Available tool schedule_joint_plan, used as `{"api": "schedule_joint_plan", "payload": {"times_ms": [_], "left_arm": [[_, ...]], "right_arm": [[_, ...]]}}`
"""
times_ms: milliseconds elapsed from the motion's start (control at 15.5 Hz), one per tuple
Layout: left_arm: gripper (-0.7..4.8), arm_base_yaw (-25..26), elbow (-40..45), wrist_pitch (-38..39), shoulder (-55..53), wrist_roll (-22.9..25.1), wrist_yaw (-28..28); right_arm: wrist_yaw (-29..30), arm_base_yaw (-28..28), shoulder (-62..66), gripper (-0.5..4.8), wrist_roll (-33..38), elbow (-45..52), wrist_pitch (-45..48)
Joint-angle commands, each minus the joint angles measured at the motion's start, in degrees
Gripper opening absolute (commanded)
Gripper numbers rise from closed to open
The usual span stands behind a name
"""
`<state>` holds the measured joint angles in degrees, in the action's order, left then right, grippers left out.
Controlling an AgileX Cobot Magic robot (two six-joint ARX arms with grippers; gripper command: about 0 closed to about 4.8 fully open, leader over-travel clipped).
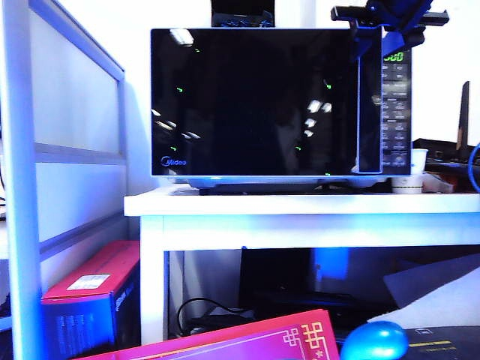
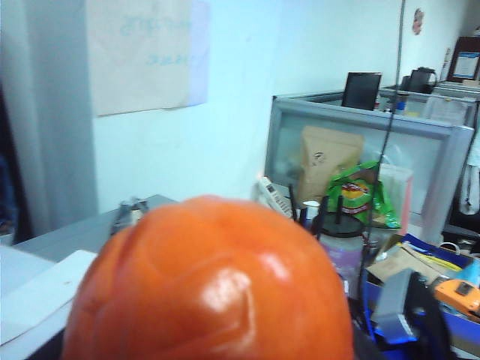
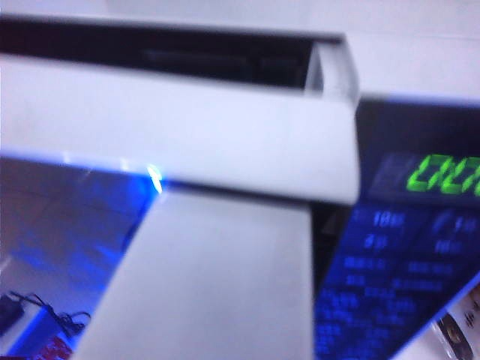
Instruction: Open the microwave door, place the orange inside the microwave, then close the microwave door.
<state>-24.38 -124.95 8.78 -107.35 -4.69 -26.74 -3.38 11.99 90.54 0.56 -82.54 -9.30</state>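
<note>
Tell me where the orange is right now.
The orange fills the foreground of the left wrist view, right at the left gripper, with an office partition behind it. It does not show in the exterior view, where the microwave door looks shut.

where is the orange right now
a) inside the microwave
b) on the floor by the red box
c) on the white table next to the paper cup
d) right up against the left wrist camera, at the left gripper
d: the orange fills the lower part of the left wrist view, so it sits at the left gripper, whose fingers are not visible; in the exterior view the microwave door looks shut and no orange shows.
</note>
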Motion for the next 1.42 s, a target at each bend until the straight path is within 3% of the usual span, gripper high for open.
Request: {"api": "schedule_joint_plan", "payload": {"times_ms": [64,129,193,258,709,967,1032,1290,1419], "left_arm": [[3.72,0.0,-0.3,-0.6,0.4,0.2,0.0],[3.72,0.0,-0.3,-0.2,0.4,0.2,-0.1],[3.72,0.0,-0.3,-0.2,0.4,0.2,-0.1],[3.72,0.0,-0.3,-0.2,0.4,0.2,-0.1],[3.72,0.0,-0.3,0.0,0.4,0.2,0.0],[3.72,0.0,-0.3,0.4,0.4,0.2,-0.1],[3.72,0.0,-0.3,0.6,0.4,0.2,-0.1],[3.72,0.0,-0.3,0.6,0.4,0.2,0.0],[3.72,0.0,-0.3,0.6,0.4,0.2,-0.1]], "right_arm": [[1.2,-0.5,-1.2,2.4,-0.1,-0.5,3.0],[5.2,-0.5,-1.6,3.96,-0.1,-0.5,3.1],[7.7,-0.5,-1.9,4.63,-0.1,-0.5,3.0],[9.7,-0.5,-2.3,4.79,-0.1,-0.5,3.0],[4.8,-0.5,-4.3,4.79,-0.2,-0.5,2.6],[13.8,-0.5,-5.2,4.65,-0.2,-0.6,0.1],[13.7,-0.5,-5.9,4.66,-0.2,-0.6,-0.2],[3.3,-0.5,-8.0,4.66,-1.1,-0.6,0.0],[2.9,-0.5,-7.8,4.66,-1.2,-0.6,0.3]]}}
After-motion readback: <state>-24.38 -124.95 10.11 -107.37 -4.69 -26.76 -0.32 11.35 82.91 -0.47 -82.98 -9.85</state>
